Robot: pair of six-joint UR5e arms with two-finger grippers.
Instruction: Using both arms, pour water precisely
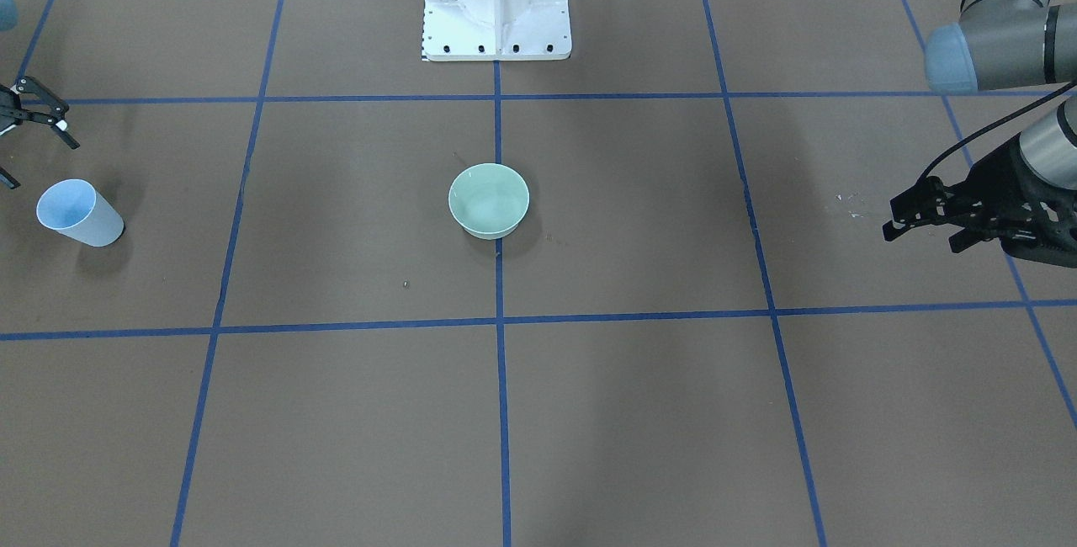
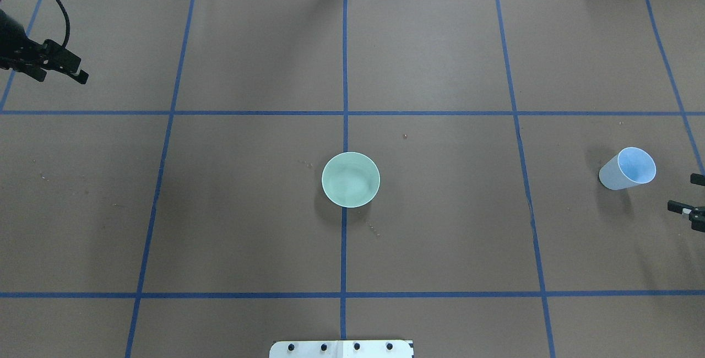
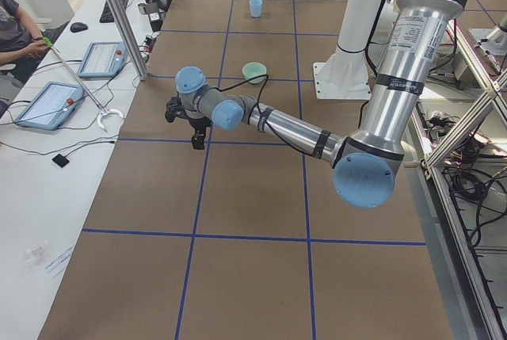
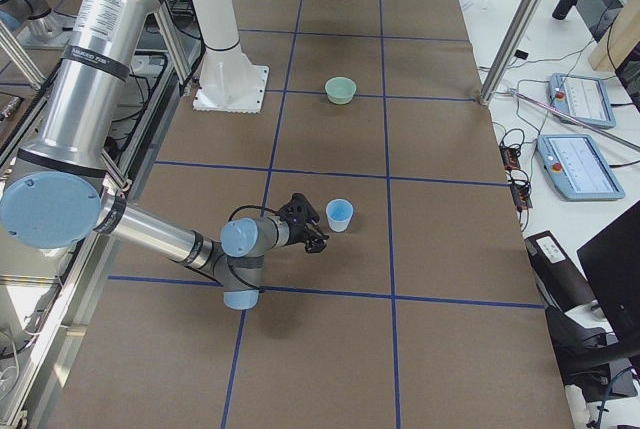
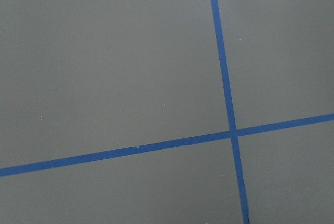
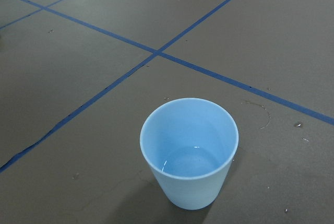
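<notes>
A light blue cup (image 6: 189, 151) stands upright on the brown table, far on my right side (image 2: 628, 168). A little water (image 6: 190, 162) lies in its bottom, showing only as faint white glints. My right gripper (image 2: 683, 193) hovers open just beside the cup, not touching it, with nothing between its fingers. A pale green bowl (image 2: 351, 179) sits at the table's middle, on the centre tape line. My left gripper (image 1: 921, 237) hangs open and empty above the far left of the table, well away from the bowl. The left wrist view holds only bare table and tape.
Blue tape lines (image 2: 344, 113) divide the brown table into squares. The white pedestal base (image 1: 496, 4) stands at the robot's edge. A side bench with tablets (image 3: 47, 102), cables and a seated person (image 3: 16, 27) runs along the far edge, behind an aluminium post (image 3: 119, 15).
</notes>
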